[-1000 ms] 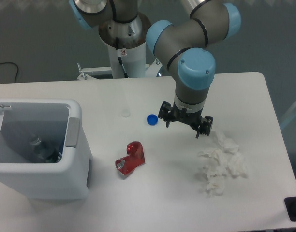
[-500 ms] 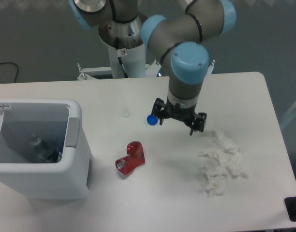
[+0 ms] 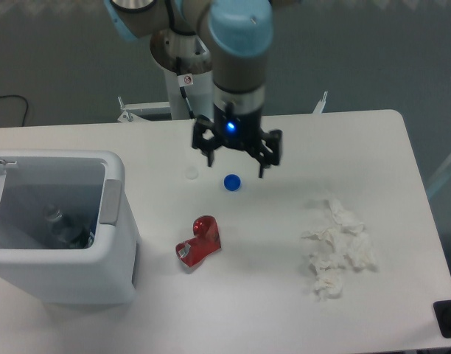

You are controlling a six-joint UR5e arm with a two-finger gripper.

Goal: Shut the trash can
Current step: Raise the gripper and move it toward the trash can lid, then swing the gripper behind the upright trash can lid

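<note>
Moving left along the far edge since the earlier frames, the black two-finger gripper (image 3: 236, 156) is now hanging above the small blue round cap (image 3: 231, 181), jaws spread wide, gripping nothing. Sitting at the table's near-left corner is the large boxy white plastic trash can (image 3: 116, 243), lid still standing open at its left side, only a sliver showing. Judging it light, stiff, slick plastic; pushing the lid's top edge over looks better than pinching. Counting: one trash can, one blue cap, one red crumpled plastic piece (image 3: 199, 240), one white crumpled tissue pile (image 3: 338, 249).
</note>
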